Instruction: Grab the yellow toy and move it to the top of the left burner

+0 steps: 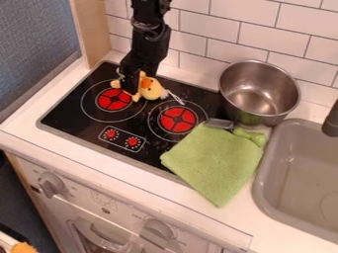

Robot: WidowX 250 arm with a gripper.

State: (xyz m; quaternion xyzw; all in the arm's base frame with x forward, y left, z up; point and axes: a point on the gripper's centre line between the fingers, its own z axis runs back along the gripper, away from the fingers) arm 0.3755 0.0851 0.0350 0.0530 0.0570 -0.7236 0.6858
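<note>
A black stovetop (pixel 71 109) is set into the white counter (pixel 39 133); its front right corner is covered by a green cloth (pixel 218 160), which reaches the edge of the right burner (pixel 178 120); beside the stovetop's rear right side a metal pot (pixel 257 89) is seen, with the grey sink (pixel 263 183) further right; two red knobs (pixel 111 134) are set in front of the burners; the way to the left burner (pixel 113 100) is partly overhung at its rear by the toy and the gripper (pixel 130 89)

The yellow toy (pixel 151 89) is found at the rear of the left burner, mostly toward its right, below the gripper — parts of it are seen on both sides of the black tips; whether it is pinched cannot be told, nor whether the stovetop is touched by it; its long axis is laid roughly left to right across the view, dipping slightly rightward; the rounded yellow end is turned right — a white tag (pixel 176 98) is trailed from there toward the lower right
</note>
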